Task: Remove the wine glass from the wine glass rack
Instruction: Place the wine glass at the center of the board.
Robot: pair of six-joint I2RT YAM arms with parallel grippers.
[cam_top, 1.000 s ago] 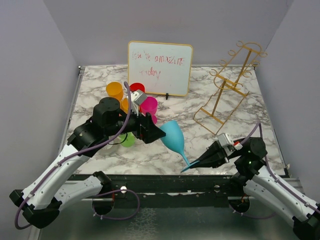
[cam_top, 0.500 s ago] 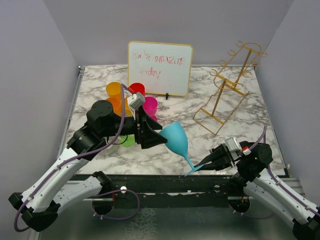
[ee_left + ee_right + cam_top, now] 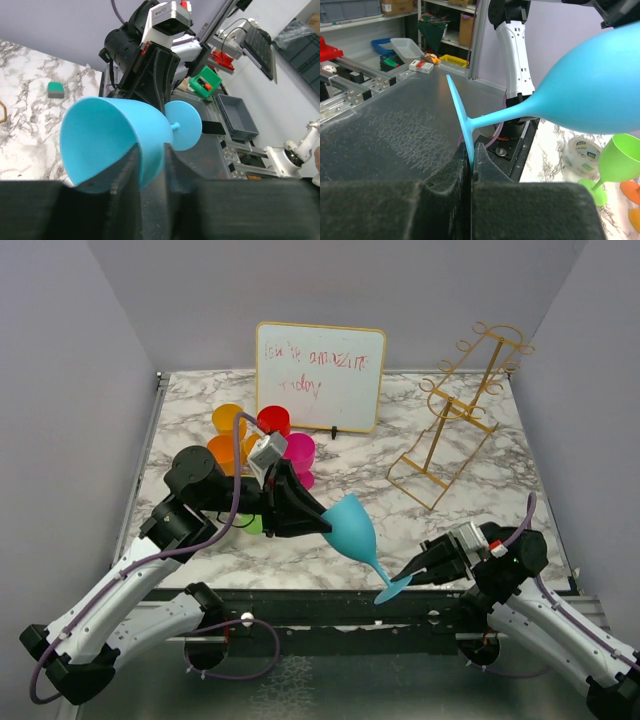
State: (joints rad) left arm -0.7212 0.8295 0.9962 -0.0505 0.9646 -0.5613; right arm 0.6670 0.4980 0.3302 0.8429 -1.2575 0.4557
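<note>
A light blue wine glass (image 3: pixel 352 528) hangs tilted over the table's near edge, bowl up-left and foot down-right, held by the foot. My left gripper (image 3: pixel 322 522) is closing on the bowl's wall at the rim; in the left wrist view one finger sits inside the wine glass (image 3: pixel 110 140) and one outside, around my left gripper (image 3: pixel 151 165). My right gripper (image 3: pixel 405 575) is shut on the thin foot disc, which stands edge-on between the pads of my right gripper (image 3: pixel 471 155) below the wine glass (image 3: pixel 595 95). The gold wire wine glass rack (image 3: pixel 455 415) stands at the back right with no glass on it.
A white dry-erase board (image 3: pixel 320 362) stands at the back centre. Orange (image 3: pixel 228 420), red (image 3: pixel 273 420), pink (image 3: pixel 297 450) and green (image 3: pixel 255 523) glasses cluster behind the left arm. A tape roll (image 3: pixel 583 150) lies beside the green glass (image 3: pixel 620 160).
My left gripper's jaws are closing onto the bowl's wall. The glass has shifted a little toward the near edge, and my right gripper has drawn back to the right with the foot.
</note>
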